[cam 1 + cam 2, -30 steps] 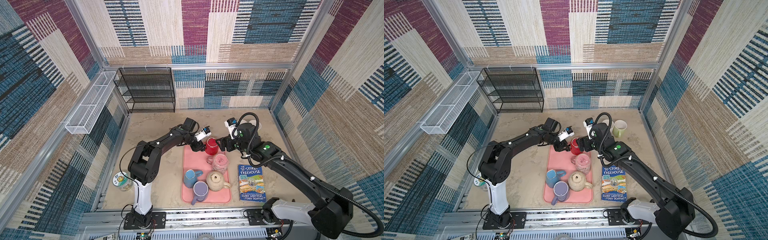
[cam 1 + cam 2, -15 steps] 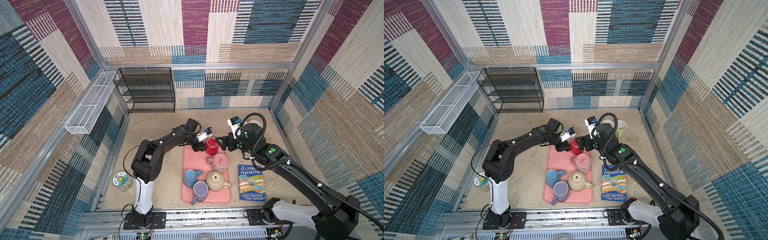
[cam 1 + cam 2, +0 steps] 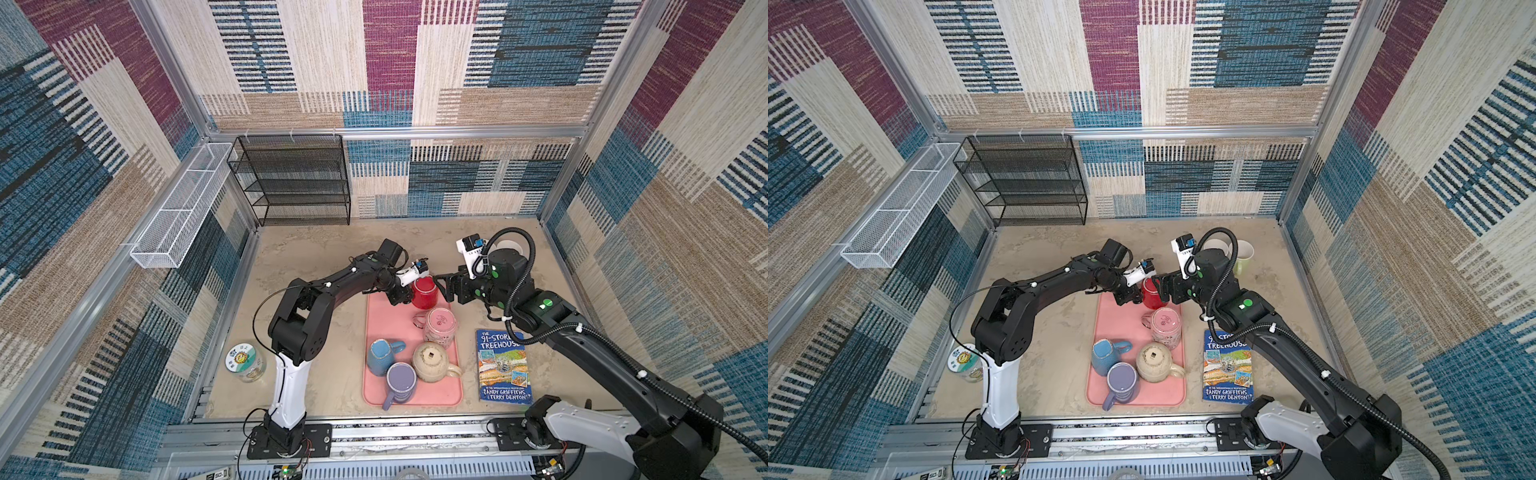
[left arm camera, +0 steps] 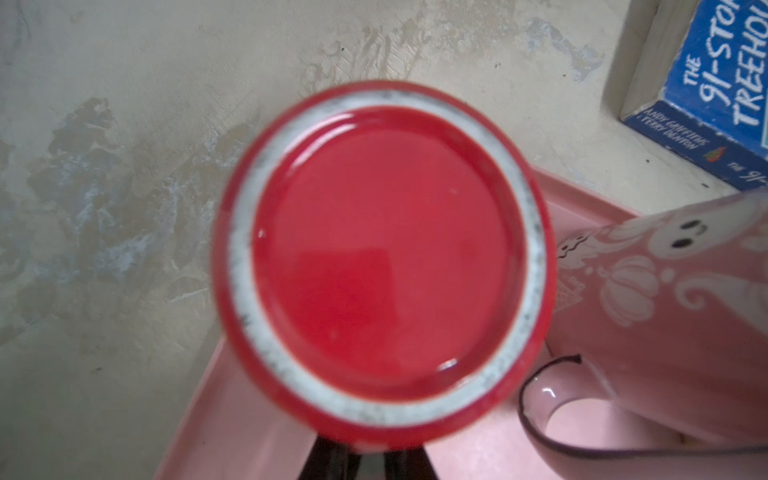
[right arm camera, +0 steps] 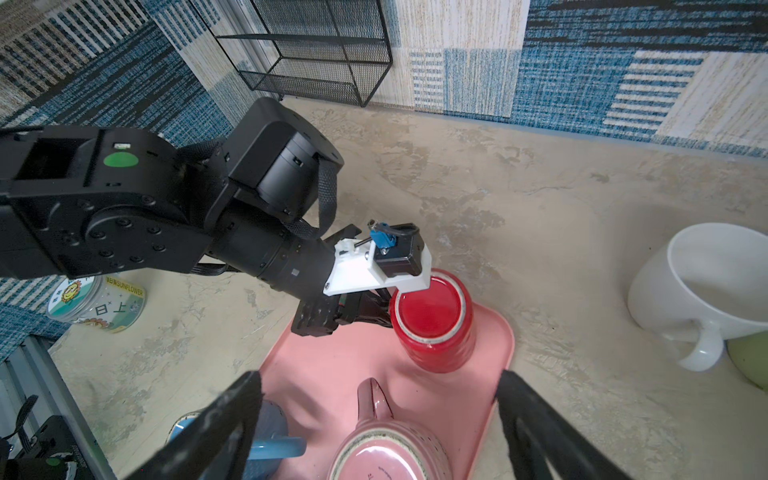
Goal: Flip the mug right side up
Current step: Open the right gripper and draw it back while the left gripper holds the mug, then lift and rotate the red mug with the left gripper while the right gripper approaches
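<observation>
The red round mug (image 3: 424, 293) stands upside down, so we see its flat bottom with a white ring on top. It sits at the far end of the flat pink plastic tray (image 3: 382, 328). The tray lies in the middle of the sandy worktop (image 3: 316, 266).

The left tool (image 5: 365, 309) reaches in from the left and is right up against the left side of the red mug. Its two black fingers (image 4: 328, 457) are pulled close together. The mug hides their tips, so we cannot tell if they grab it.

The right tool (image 5: 379, 376) hangs just to the right of the red mug. Its fingers are spread wide apart and hold nothing.

A pink mug with white ghosts (image 3: 440, 326) sits just nearer on the tray, bottom up too. Nearer than that, a blue mug (image 3: 380, 357), a purple mug (image 3: 401, 380) and a tan mug (image 3: 432, 361) crowd together.

A blue paper book (image 3: 503, 365) lies on the worktop just right of the tray. A big white cup (image 5: 706, 286) stands upright at the far right, touching a light green cup (image 3: 1244, 257). A clear jar with a sunflower lid (image 3: 245, 361) stands near us on the left.
</observation>
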Controlling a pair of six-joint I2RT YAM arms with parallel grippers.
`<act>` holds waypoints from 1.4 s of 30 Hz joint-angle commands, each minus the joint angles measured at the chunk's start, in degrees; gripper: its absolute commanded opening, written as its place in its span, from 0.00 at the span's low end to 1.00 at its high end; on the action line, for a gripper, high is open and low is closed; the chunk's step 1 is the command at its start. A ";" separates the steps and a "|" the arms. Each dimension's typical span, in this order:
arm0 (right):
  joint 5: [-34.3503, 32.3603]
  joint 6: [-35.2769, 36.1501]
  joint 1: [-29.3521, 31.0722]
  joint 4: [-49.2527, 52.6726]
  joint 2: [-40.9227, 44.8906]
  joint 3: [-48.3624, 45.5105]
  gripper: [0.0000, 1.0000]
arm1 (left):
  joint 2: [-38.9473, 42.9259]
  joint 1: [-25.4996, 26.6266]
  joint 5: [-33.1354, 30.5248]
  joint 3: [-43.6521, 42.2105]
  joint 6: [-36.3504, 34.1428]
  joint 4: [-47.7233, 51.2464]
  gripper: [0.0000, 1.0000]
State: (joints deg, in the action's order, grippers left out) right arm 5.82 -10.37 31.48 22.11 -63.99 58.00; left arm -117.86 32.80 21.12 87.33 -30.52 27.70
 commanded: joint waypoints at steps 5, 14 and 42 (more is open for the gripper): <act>-0.05 -0.09 0.03 -1.87 0.70 -0.71 0.90 | -0.37 0.58 -3.67 0.35 0.64 0.67 0.08; -0.02 -0.35 -0.10 -2.33 1.68 -1.18 0.90 | 1.94 1.13 -5.27 -0.63 2.65 1.72 0.00; 24.41 -3.53 -4.49 -20.37 7.84 -13.74 0.89 | 28.52 -2.12 6.10 -12.72 30.45 -11.37 0.00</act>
State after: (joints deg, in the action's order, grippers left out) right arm 22.81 -12.23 28.14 9.06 -57.39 45.58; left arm -91.88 31.59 22.83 76.20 -6.68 24.32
